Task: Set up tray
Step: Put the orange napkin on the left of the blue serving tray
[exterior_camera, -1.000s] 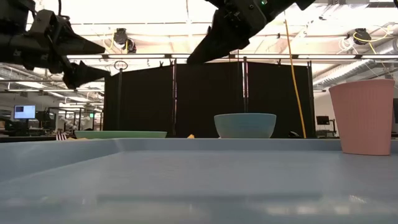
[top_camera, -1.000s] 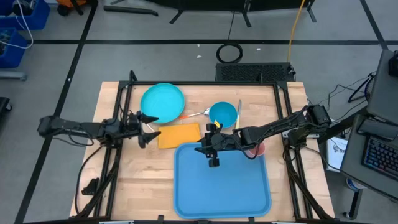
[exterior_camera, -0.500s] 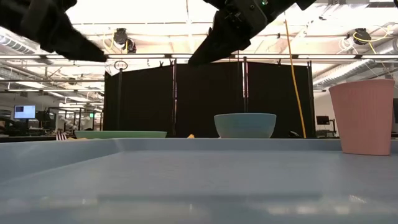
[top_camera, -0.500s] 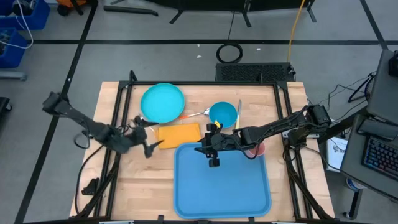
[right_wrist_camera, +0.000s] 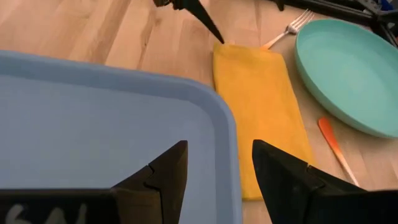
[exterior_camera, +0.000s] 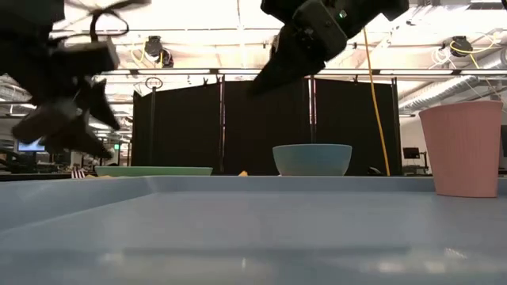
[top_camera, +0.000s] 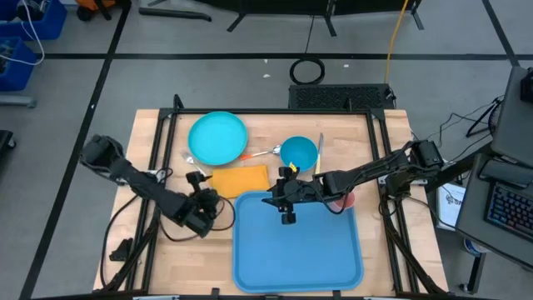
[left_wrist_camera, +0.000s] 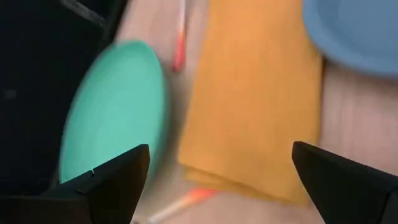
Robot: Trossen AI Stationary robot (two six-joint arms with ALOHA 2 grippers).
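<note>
your left hand (top_camera: 202, 197) hangs wide open, empty, beside the yellow cloth (top_camera: 240, 179). your right hand (top_camera: 275, 201) sits part open, empty, over the tray (top_camera: 298, 250) rim.

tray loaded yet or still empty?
Partly loaded. The high view shows the tray with just the pink cup on it; the plate, bowl and orange napkin all lie on the table beyond it.

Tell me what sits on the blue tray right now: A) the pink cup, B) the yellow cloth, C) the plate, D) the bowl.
A: the high view shows the pink cup on the tray, with the plate, bowl and cloth all on the wood beyond its rim.
</note>
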